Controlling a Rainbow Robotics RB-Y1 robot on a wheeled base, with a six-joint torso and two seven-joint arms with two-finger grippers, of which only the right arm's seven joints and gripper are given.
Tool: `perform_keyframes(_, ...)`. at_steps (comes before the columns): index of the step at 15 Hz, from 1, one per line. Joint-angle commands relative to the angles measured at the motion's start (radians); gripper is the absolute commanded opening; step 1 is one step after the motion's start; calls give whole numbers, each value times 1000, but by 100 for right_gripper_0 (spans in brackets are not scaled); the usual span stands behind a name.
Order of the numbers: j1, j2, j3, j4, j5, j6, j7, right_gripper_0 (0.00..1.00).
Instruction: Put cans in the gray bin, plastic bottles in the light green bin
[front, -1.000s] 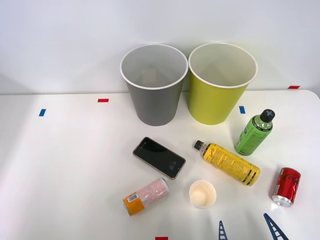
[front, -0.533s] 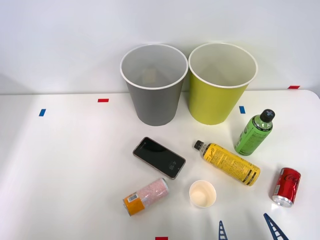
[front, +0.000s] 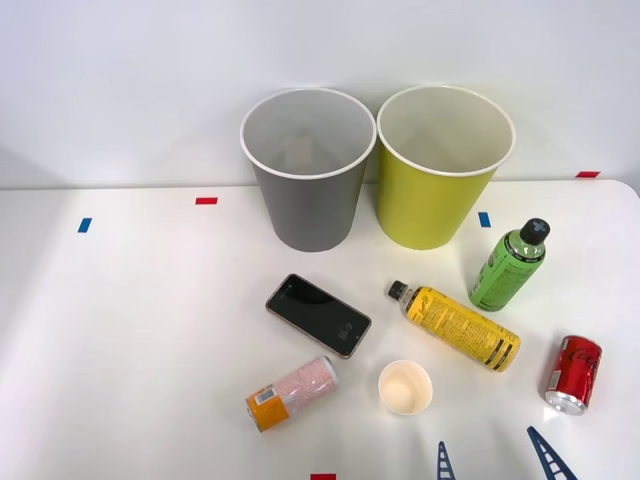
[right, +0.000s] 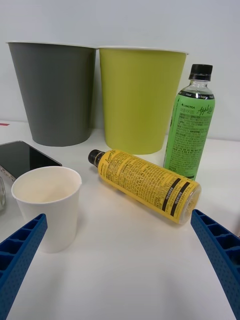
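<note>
While the gripper (right: 120, 270) hangs wide apart and holds nothing, bare table (right: 125, 280) lies between its fingers, yellow bottle (right: 145, 185) and cup (right: 47, 202) just ahead

R arm's tool (front: 495, 458) low at near edge, blue fingers (right: 20, 250) spread wide.

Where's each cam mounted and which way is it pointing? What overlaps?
Front view: above the arms, looking forward and down at the table; the right claw tips show at the bottom edge.
Right wrist view: low over the table, facing the bins; blue fingers open at the corners.
Shared: gray bin, light green bin, yellow bottle, green bottle, paper cup, phone.
</note>
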Motion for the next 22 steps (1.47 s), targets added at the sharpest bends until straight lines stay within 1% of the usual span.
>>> perform_keyframes(1,0,0,0,0,0,0,0,100)
perform_keyframes(21,0,0,0,0,0,0,0,100)
perform_keyframes(22,-8,8,-11,40,-3,14,2,100)
